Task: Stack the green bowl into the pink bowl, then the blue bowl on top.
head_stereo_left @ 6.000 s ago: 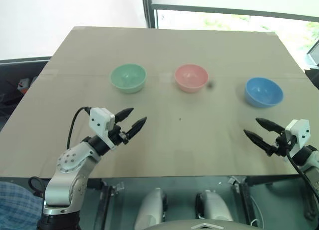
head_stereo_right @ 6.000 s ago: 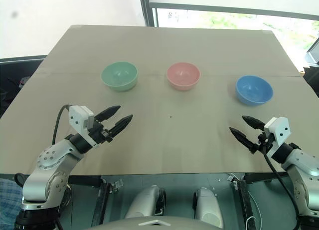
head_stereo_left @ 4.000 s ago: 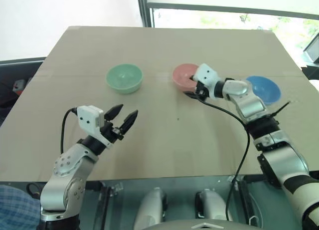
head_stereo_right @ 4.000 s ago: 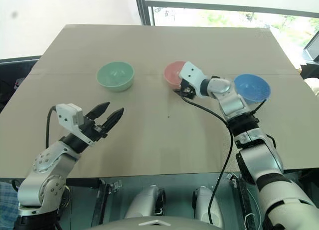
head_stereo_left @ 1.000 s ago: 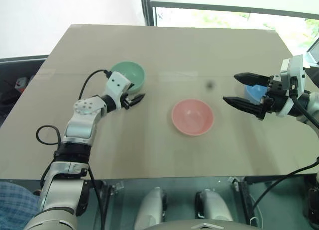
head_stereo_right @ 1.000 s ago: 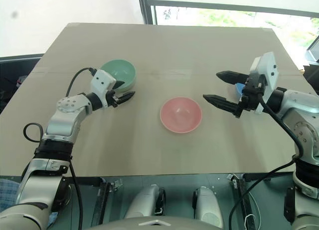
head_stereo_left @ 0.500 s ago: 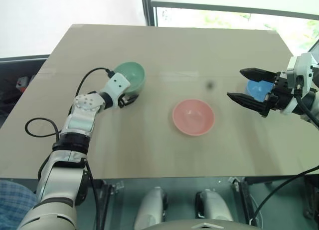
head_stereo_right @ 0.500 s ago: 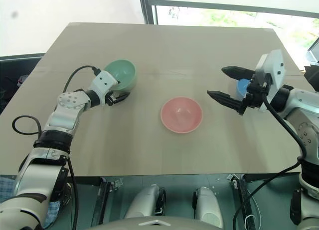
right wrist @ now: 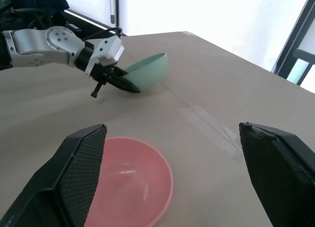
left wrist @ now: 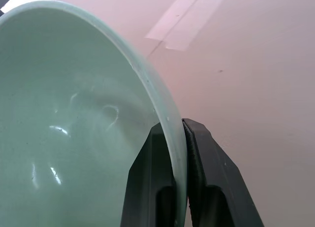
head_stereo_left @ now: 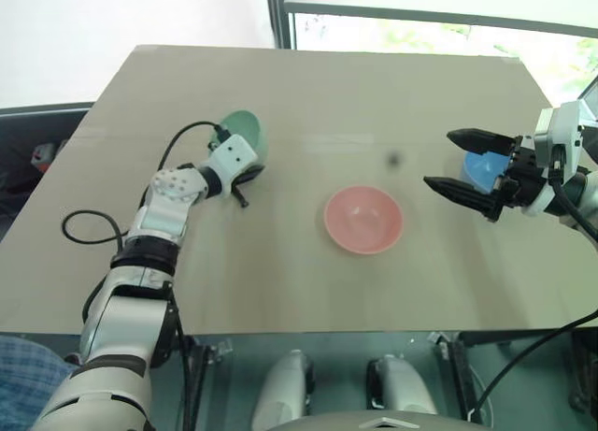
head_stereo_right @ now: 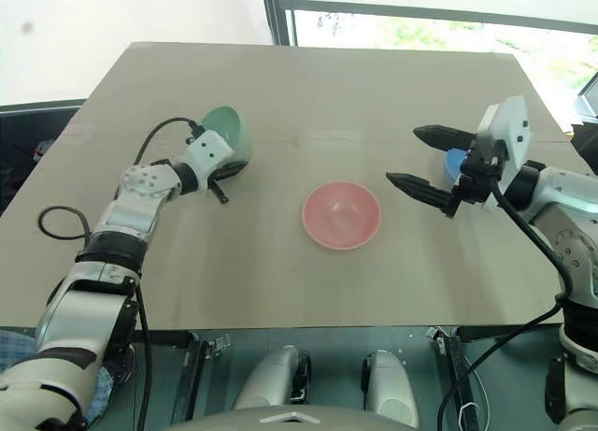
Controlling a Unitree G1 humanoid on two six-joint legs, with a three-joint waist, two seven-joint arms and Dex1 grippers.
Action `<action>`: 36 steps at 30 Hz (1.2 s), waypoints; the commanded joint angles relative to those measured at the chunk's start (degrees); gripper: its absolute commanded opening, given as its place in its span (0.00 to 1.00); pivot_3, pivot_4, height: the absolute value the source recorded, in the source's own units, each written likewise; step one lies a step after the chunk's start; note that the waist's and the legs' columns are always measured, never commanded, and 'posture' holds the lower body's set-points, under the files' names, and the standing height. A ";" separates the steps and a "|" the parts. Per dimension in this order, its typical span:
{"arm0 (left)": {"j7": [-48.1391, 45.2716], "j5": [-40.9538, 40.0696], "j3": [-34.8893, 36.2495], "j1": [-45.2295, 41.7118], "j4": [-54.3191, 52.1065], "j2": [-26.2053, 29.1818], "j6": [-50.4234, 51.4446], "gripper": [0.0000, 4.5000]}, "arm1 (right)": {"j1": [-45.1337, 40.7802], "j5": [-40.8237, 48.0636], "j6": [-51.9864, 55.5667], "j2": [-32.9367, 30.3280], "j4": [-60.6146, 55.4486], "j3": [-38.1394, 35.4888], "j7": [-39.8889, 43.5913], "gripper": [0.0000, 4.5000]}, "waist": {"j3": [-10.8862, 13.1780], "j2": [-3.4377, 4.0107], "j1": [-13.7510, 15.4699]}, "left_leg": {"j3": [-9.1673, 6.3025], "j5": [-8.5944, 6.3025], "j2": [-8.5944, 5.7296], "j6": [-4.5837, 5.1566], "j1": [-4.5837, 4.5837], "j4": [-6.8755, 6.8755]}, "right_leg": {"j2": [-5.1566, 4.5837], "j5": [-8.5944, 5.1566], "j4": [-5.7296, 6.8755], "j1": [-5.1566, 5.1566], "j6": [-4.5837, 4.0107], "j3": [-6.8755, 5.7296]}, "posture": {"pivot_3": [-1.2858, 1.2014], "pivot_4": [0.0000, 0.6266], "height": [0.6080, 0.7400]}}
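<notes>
Far left on the counter, the left gripper has its jaws clamped on the rim of the tilted green bowl. The pink bowl sits mid-counter. The right gripper, jaws wide and empty, hovers before the blue bowl, far right.

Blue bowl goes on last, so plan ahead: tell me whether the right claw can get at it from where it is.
Probably yes. The right claw stands open just in front of the blue bowl, with only bare table around it. It points away from the bowl toward the pink bowl, so the wrist would have to turn back.
</notes>
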 commanded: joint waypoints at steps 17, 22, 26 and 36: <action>-27.60 -2.79 -10.48 -12.63 -12.21 -7.19 -8.51 0.02 | -3.86 1.92 -1.16 -0.17 0.75 2.95 -0.90 1.00 | 0.03 -0.02 0.03 | -0.01 -0.01 -0.03 0.03 -0.12 0.08 | 0.04 0.00 -0.02 -0.04 0.00 -0.01 | 0.52 0.24 1.00; -34.03 -4.09 -13.84 -11.24 -19.96 -8.37 -10.22 0.02 | -3.82 1.92 -1.25 -0.33 0.71 3.09 -1.40 1.00 | 0.04 -0.02 -0.07 | 0.02 -0.03 -0.02 0.06 -0.11 0.10 | 0.03 0.00 -0.02 -0.05 0.01 0.03 | 0.52 0.24 1.00; -38.97 -7.09 -15.90 -8.44 -27.00 -8.26 -9.26 0.02 | -3.57 1.89 -1.41 -0.37 0.34 3.10 -1.74 1.00 | 0.04 -0.02 -0.08 | 0.03 -0.03 0.01 0.06 -0.10 0.10 | 0.04 0.00 0.00 -0.05 0.00 0.06 | 0.52 0.24 1.00; -41.02 -9.55 -17.01 -6.79 -31.63 -10.15 -6.48 0.41 | -3.49 2.13 -1.50 -0.21 0.23 3.79 -2.36 1.00 | 0.04 -0.02 0.02 | 0.02 -0.09 0.15 0.16 -0.11 0.34 | 0.03 0.00 -0.01 -0.02 0.00 0.09 | 0.52 0.24 1.00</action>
